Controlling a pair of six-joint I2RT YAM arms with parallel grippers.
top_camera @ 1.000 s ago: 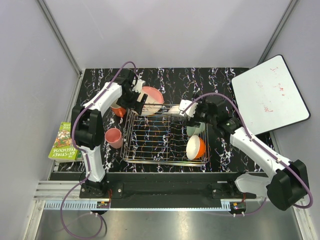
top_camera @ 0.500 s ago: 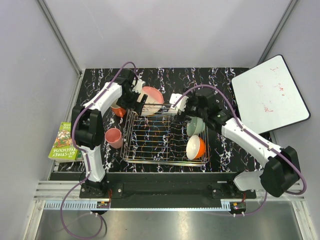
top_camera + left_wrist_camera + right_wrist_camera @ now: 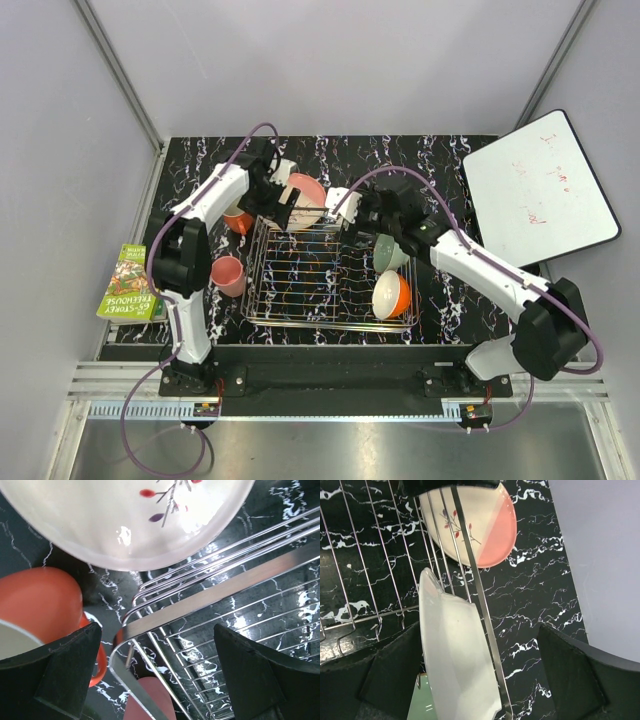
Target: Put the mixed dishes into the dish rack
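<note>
Crowded far rim of silver wire dish rack (image 3: 215, 591), upper centre: spread right tool (image 3: 479, 631) straddles the standing white plate (image 3: 450, 645); spread left tool (image 3: 157, 628) sits beside the round pink-and-peach plate (image 3: 100, 520).

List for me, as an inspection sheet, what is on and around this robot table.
Surface: black marbled table; no spills seen.
Job's things: dish rack holds a green bowl, an orange bowl and a white plate standing on edge. A pink-and-peach plate sits at its far left corner. An orange mug and a pink mug stand on the table to its left.
Clutter: green book beside the table's left edge.
End effectors: left end effector open above the rack corner; right end effector open over the white plate.
Cables: purple cables loop along both arms.
Surroundings: whiteboard on the right, grey walls.
</note>
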